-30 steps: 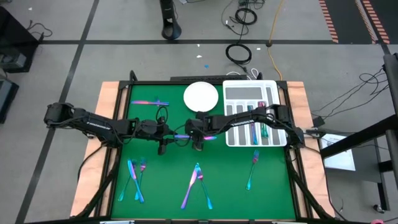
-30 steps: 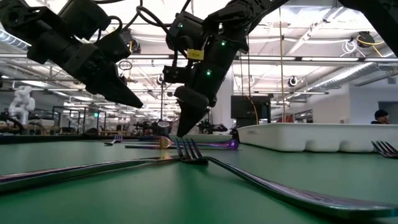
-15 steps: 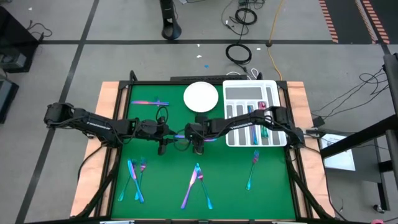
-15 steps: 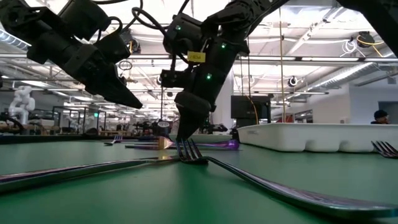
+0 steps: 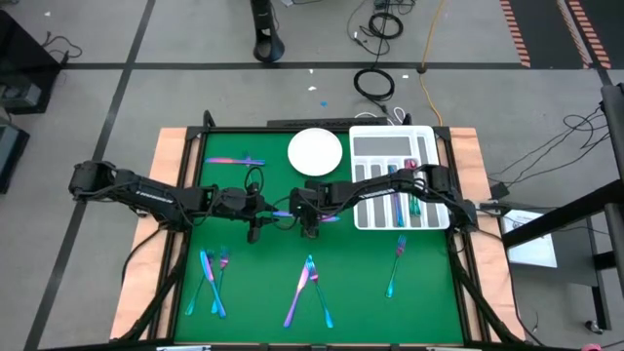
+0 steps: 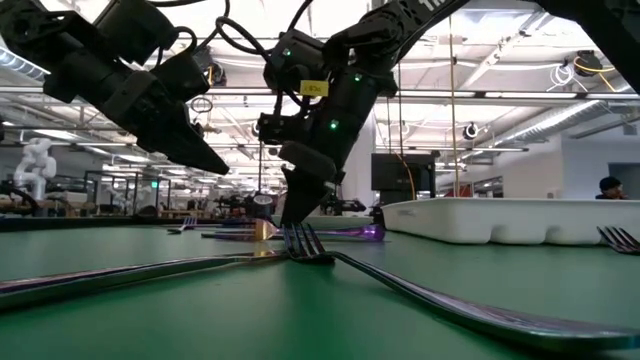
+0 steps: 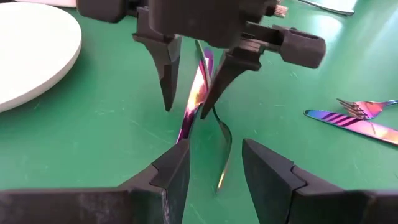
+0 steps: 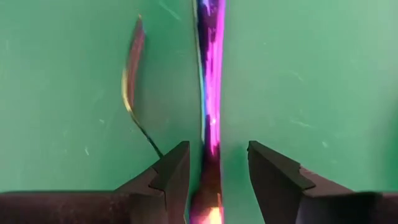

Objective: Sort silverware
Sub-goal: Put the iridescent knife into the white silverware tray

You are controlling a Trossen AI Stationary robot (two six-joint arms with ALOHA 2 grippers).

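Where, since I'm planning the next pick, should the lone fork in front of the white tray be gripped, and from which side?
Grip the fork mid-handle, straight down from above, fingers across its narrow width. It lies flat on the green mat, apart from other silverware, running roughly away from the slotted tray, so both long edges are free.

Iridescent silverware [image 5: 308, 285] scattered on green mat (some in tray)
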